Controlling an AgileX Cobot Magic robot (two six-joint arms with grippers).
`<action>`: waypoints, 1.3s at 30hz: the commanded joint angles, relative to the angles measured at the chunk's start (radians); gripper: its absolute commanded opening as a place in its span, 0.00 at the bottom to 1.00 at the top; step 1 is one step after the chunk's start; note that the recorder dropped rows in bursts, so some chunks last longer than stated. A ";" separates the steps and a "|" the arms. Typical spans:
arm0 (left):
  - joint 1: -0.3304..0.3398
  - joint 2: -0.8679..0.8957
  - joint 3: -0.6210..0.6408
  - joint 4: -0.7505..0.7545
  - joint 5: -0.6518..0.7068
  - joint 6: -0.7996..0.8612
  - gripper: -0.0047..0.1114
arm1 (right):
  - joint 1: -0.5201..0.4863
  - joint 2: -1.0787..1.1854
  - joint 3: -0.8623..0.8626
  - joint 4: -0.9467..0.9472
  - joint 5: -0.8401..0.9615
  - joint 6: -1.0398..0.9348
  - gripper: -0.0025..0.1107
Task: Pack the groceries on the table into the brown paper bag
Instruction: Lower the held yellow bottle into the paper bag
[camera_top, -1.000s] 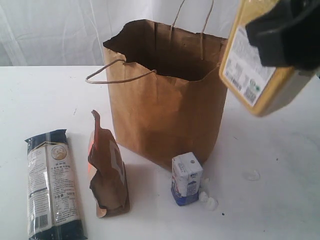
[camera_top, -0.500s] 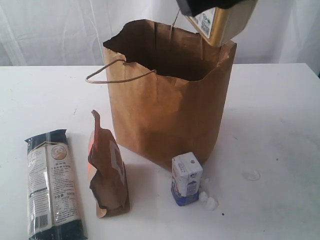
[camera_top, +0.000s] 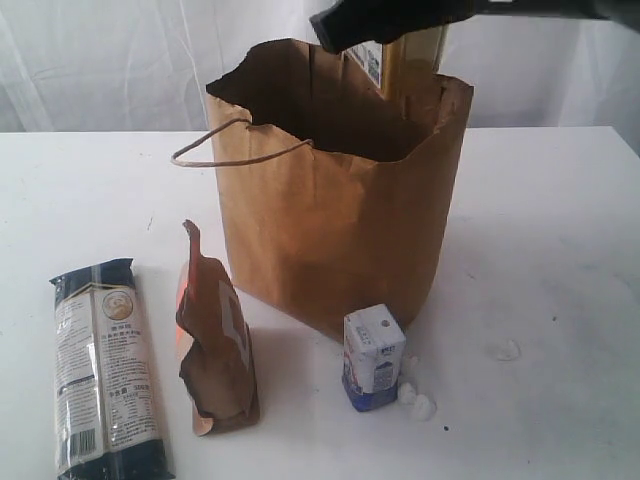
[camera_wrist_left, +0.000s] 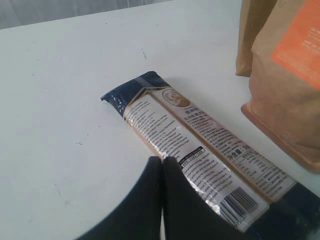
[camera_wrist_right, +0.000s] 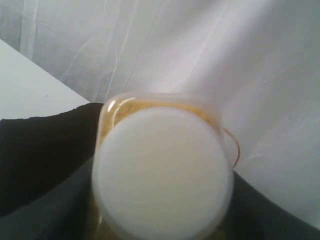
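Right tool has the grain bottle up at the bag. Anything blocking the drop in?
Nothing visible. The yellow grain bottle, held by the right tool, hangs over the brown paper bag's open mouth. The bag's dark inside cannot be made out.

The brown paper bag stood open and upright on the white worktop. The yellow grain bottle hung upright at its mouth. In front, the dark-blue noodle packet lay flat, the brown-orange pouch stood beside it, and the white-blue carton stood near the bag.
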 joint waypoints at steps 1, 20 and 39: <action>0.001 -0.004 0.004 -0.008 0.000 0.000 0.04 | -0.055 0.057 -0.021 0.024 -0.124 -0.013 0.02; 0.001 -0.004 0.004 -0.008 0.000 0.000 0.04 | -0.107 0.268 -0.021 0.146 -0.214 -0.017 0.02; 0.001 -0.004 0.004 -0.008 0.000 0.000 0.04 | -0.107 0.242 -0.021 0.230 -0.194 -0.012 0.02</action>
